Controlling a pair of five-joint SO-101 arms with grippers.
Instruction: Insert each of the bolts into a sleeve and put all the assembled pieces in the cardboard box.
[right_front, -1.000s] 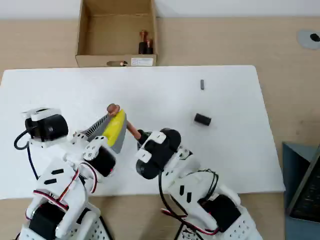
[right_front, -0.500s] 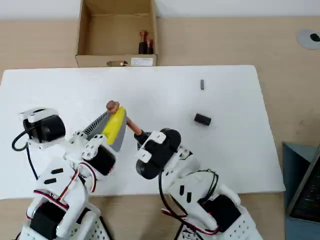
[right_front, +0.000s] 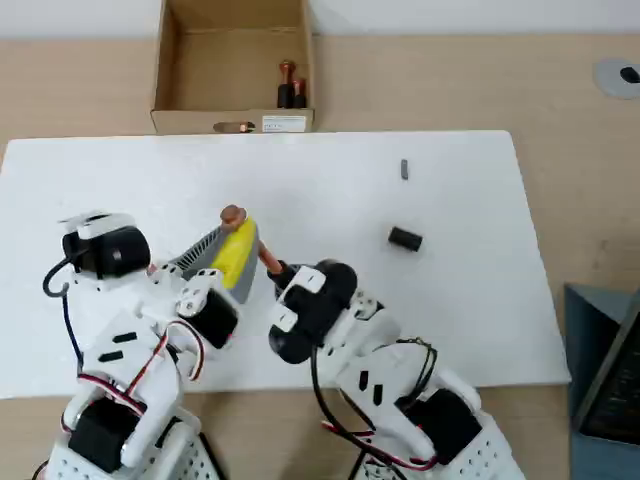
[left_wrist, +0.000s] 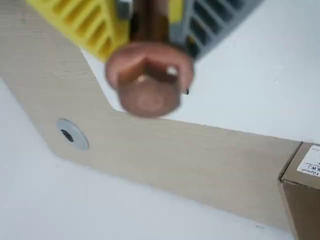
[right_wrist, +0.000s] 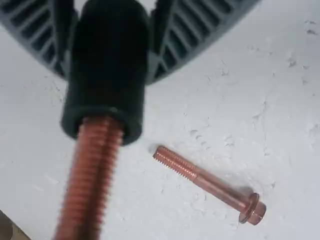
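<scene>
1. The step in hand is the mating of one bolt with one sleeve. It is done in the air between the two arms, above the table (right_front: 450, 320).
2. The left end effector (right_front: 234, 232) is closed tight on a copper bolt (left_wrist: 149, 80). Its yellow and grey fingers pinch the shank just behind the head, and the head stands out just past the fingertips.
3. The right end effector (right_wrist: 107, 30) is clamped on a black sleeve (right_wrist: 105, 70), which pokes out beyond its grey fingers. The bolt's threaded shank enters the sleeve's open mouth, so the two end effectors stand close together.
4. I judge the insertion begun but not finished, because a good run of bare thread shows between the sleeve and the left end effector.
5. The next move calls for a push along the bolt's axis, with both parts held in line so the thread does not jam.
6. After that, one end effector must let go so the other can carry the piece to the cardboard box (right_front: 185, 122). The box lies well beyond the left end effector's tips and already holds assembled pieces (right_front: 290, 92).
7. More work appears to remain. A loose bolt (right_wrist: 210, 186) lies on the table near the right end effector, and a spare sleeve (right_front: 405, 239) lies well apart from it, on the side away from the left end effector.
</scene>
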